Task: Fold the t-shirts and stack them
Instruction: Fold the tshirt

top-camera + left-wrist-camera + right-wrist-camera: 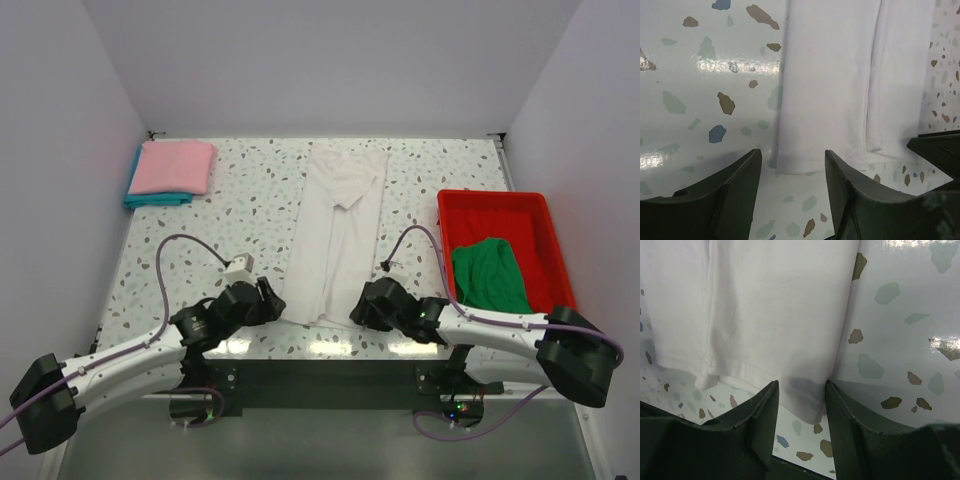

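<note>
The white t-shirt [335,230] lies in a long narrow fold down the middle of the table, its hem toward me. My left gripper [268,300] is open at the hem's left corner. In the left wrist view the gripper [792,151] is low over the table and the shirt's [830,85] corner lies just ahead of the fingertips. My right gripper [362,305] is open at the right corner. In the right wrist view the gripper [802,383] has the hem corner of the shirt [775,305] between its fingers. The pink t-shirt [175,165] lies folded on the teal one [155,200].
A red tray [492,197] at the right holds the crumpled green t-shirt [490,275]. The pink and teal stack sits at the back left corner. White walls close the table on three sides. The table's near edge is just behind both grippers.
</note>
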Available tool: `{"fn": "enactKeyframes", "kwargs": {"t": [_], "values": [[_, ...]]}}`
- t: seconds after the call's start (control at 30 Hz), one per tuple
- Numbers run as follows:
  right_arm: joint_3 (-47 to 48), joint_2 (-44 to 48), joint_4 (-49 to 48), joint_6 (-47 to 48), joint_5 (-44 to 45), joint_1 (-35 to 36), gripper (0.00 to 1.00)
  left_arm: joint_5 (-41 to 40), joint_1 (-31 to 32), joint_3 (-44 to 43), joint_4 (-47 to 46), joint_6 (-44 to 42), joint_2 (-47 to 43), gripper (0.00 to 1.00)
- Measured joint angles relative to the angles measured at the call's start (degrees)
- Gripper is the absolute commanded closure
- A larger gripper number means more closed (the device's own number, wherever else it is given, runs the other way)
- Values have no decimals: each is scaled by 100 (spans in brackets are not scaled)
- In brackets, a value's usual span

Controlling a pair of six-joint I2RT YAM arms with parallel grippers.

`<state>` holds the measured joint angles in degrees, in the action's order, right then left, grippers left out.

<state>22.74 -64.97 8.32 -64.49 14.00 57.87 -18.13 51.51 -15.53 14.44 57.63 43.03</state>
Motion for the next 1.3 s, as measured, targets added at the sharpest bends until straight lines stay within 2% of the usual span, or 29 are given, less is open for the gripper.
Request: {"fn": "enactKeyframes", "kwargs": {"t": [0.2,0.37,0.53,0.73,0.9,0.97,1.0,1.07,1.1,1.2,1.3], "values": [[-2,0,0,2,-7,9,54,221,0,0,-345,-144,389,41],[-79,103,-2,-7,-42,48,54,380,0,0,-485,-214,955,45],[-197,284,33,-48,-131,94,54,396,0,-79,-564,-254,1145,47],[-24,7,61,-17,-175,140,56,409,0,-175,-629,-323,1379,52],[87,-243,-11,11,-247,155,76,463,0,-184,-699,-367,1482,60],[61,-247,-11,2,-271,155,86,529,0,-184,-761,-391,1543,67],[37,-234,-15,9,-284,155,88,555,2,-184,-787,-407,1572,73],[-7,-186,-9,-2,-306,155,94,634,13,-177,-831,-420,1624,80],[-35,-140,0,2,-315,157,97,678,28,-168,-861,-420,1644,87],[-149,55,61,0,-350,166,100,787,125,-105,-964,-396,1661,95],[-286,341,205,7,-424,173,100,813,339,-35,-1054,-262,1624,98]]}}
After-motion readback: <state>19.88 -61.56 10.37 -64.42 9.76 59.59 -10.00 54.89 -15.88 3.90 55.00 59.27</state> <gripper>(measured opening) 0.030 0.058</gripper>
